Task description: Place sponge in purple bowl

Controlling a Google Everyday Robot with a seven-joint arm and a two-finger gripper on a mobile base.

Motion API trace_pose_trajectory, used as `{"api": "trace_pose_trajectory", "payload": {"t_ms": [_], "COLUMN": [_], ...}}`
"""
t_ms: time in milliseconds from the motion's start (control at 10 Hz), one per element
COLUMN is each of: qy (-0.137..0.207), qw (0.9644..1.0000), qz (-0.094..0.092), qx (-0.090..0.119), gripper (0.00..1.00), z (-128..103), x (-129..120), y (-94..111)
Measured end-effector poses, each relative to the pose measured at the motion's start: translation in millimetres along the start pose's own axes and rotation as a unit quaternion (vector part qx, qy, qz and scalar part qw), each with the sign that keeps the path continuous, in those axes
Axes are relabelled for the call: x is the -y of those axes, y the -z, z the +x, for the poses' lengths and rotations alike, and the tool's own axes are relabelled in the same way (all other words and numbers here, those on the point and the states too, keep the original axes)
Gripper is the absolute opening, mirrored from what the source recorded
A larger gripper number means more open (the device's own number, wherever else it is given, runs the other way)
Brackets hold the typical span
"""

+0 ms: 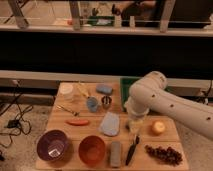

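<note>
The sponge, a small blue-grey pad, lies at the back of the wooden table, left of the arm. At the front left corner stands the purple bowl, with nothing in it. My white arm reaches in from the right. Its gripper hangs open and points down over the table's middle right, beside a folded pale blue cloth. The gripper holds nothing and is well to the right of the sponge and nearer the front.
An orange bowl and a long grey block sit at the front. A green tray is mostly hidden behind the arm. A blue cup, metal cup, red-orange piece, yellow fruit, grapes and black utensil are scattered around.
</note>
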Motion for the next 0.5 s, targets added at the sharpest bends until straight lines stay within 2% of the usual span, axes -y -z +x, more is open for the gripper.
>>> {"api": "trace_pose_trajectory", "payload": {"t_ms": [100,300,500], "qy": [0.002,-0.002,-0.013], "qw": [1.0,0.9999,0.9995], "qz": [0.004,0.012,0.02], "qx": [-0.003,-0.008,-0.022], "gripper": [0.8,0.8,0.8], "z": [-22,-48,-65], "x": [2,8,18], "y": [-8,-22,-34]}}
